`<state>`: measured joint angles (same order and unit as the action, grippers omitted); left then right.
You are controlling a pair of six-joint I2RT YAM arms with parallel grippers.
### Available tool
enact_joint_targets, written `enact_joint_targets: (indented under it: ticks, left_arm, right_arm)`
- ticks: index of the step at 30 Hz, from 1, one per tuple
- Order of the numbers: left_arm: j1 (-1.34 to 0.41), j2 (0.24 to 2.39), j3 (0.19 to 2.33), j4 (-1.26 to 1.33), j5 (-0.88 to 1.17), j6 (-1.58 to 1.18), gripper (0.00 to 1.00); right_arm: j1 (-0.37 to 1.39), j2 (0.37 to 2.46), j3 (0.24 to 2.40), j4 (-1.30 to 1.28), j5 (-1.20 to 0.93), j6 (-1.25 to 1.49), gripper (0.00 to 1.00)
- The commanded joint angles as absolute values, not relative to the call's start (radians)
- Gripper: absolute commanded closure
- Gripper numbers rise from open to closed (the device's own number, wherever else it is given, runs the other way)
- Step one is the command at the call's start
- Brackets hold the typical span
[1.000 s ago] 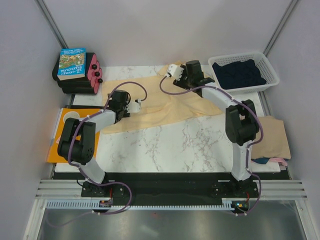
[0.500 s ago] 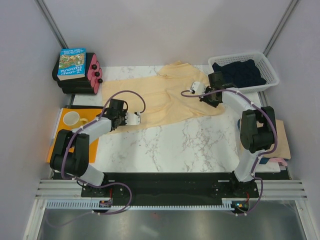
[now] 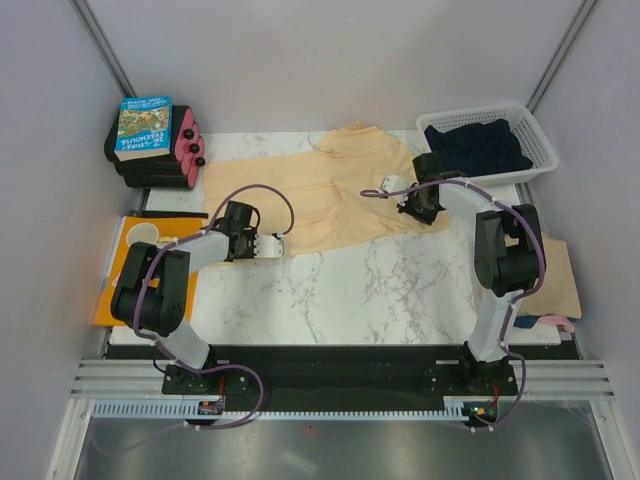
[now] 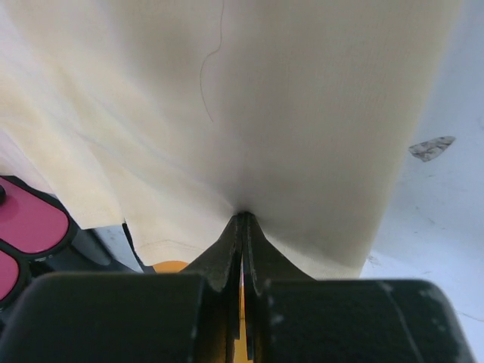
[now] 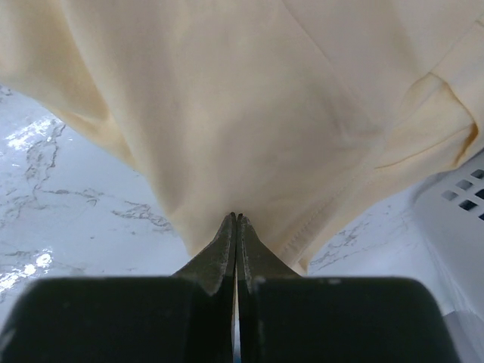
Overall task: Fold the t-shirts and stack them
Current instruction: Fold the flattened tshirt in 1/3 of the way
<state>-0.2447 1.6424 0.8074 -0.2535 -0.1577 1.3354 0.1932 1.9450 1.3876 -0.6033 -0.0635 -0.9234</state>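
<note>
A large pale yellow t-shirt (image 3: 330, 190) lies spread across the back of the marble table. At its near hem my left gripper (image 3: 284, 247) is shut on the cloth; the left wrist view shows the jaws (image 4: 243, 217) closed with yellow fabric (image 4: 302, 113) pinched at the tips. My right gripper (image 3: 405, 200) is shut on the shirt's right side, where the jaws (image 5: 237, 217) grip cloth (image 5: 227, 113) beside a stitched hem. A navy t-shirt (image 3: 478, 145) fills the basket. A tan t-shirt (image 3: 555, 275) lies folded at the right edge with a pink one (image 3: 558, 321) peeking out beneath.
A white basket (image 3: 541, 141) stands at the back right, its wall (image 5: 454, 227) close to my right gripper. A book (image 3: 145, 125) lies on a black case with pink ends (image 3: 186, 146) at the back left. An orange sheet (image 3: 112, 292) with a cup (image 3: 143, 233) is at the left.
Both grippers have closed on the yellow shirt. The left one moved nearer and rightwards to the near hem; the right one came from the collar end to the shirt's right side.
</note>
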Motion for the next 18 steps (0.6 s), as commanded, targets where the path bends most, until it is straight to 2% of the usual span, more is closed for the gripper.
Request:
enact_joint_targets:
  ticks: [1,7,18]
  left_arm:
    - [-0.25,1.697,0.828,-0.238,-0.138,1.315,0.98]
    - [-0.227,1.747,0.804,-0.221,-0.186,1.348,0.98]
    - [-0.184,1.684,0.745,-0.319,-0.141,1.391,0.98]
  right_arm:
    - [0.184,1.982,1.391,-0.604,-0.057,-0.928,1.0]
    - [0.143,2.014,1.388,-0.595,-0.006,-0.946,1.0]
    - [0.083,1.987,1.358,-0.606,0.022,-0.985,1.0]
